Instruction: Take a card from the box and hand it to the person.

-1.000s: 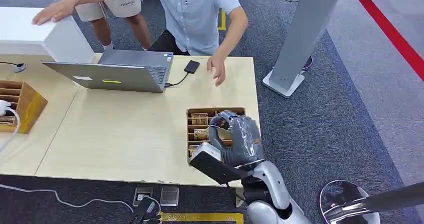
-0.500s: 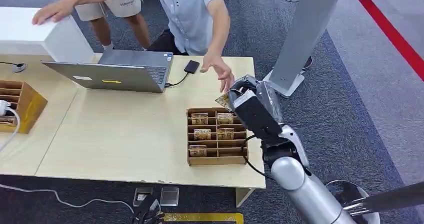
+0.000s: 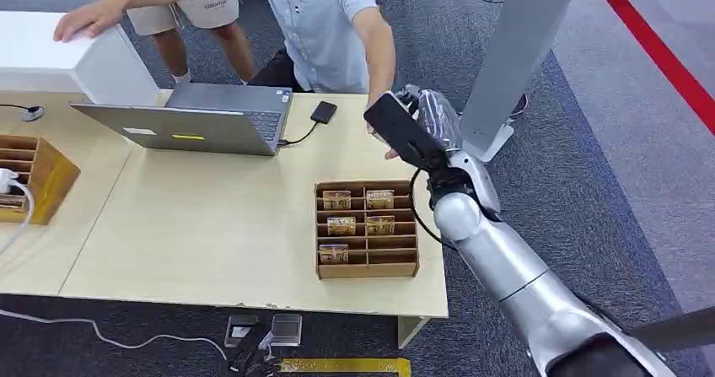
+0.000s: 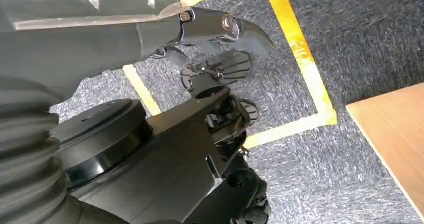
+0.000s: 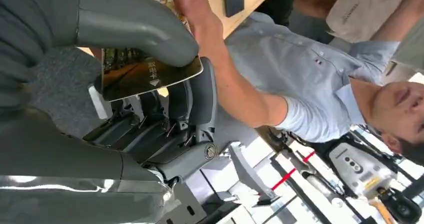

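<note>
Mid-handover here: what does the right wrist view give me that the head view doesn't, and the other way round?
Right wrist alone: the card pinched under the right hand's thumb. Head alone: the box with cards left in it and the laptop. Both: the right hand raised toward the person's hand and the person in the blue shirt.

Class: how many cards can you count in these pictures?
6. Five stand in the box: two back, two middle, one front-left. One card is in the right hand. More may be hidden.
</note>
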Motion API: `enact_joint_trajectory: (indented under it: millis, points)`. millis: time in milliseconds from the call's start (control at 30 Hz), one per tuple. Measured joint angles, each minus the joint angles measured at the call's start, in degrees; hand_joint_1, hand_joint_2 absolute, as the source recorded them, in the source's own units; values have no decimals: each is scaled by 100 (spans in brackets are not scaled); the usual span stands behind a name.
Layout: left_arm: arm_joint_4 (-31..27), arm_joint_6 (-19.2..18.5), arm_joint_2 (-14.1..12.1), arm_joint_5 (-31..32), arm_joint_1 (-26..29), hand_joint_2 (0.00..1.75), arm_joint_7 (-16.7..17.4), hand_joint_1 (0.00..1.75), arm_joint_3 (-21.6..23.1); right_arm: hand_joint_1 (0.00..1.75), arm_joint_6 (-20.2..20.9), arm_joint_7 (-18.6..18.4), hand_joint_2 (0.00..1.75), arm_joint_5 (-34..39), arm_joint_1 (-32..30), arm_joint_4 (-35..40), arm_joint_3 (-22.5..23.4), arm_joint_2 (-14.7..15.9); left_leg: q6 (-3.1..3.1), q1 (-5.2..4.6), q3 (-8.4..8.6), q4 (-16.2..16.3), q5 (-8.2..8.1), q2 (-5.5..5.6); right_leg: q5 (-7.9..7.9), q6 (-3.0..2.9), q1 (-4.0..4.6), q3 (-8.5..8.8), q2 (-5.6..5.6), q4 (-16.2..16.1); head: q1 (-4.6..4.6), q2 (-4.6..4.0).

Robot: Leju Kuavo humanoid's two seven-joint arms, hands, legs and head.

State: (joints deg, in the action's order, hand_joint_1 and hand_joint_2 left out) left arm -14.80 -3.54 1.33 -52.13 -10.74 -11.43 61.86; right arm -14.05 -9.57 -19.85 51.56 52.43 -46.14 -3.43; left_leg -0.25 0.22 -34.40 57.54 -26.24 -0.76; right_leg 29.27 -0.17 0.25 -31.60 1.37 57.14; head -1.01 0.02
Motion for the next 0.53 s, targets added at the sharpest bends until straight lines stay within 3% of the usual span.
enact_joint_trajectory:
  millis: [67,100,267,533]
  points:
    - [0,2,2,17,-13,175,0,0,0,152,-2,-13,175,-52,109,-302,-48,-126,1,0,0,0,1,0,0,0,0,1,0,0,4,0]
    - [0,7,4,30,-16,175,-7,0,0,0,-7,-20,175,-59,165,-477,-81,-205,1,0,0,0,1,0,0,0,0,0,0,0,4,0]
    - [0,2,9,153,-27,175,-44,0,0,0,-57,46,175,-74,359,-1129,-146,-437,4,0,0,0,3,-1,0,0,0,0,0,0,4,0]
    - [-2,26,9,223,-62,175,-57,0,-2,0,-122,81,175,-129,450,-1597,-227,-548,4,-1,1,1,3,-1,-1,1,-1,0,0,-1,4,0]
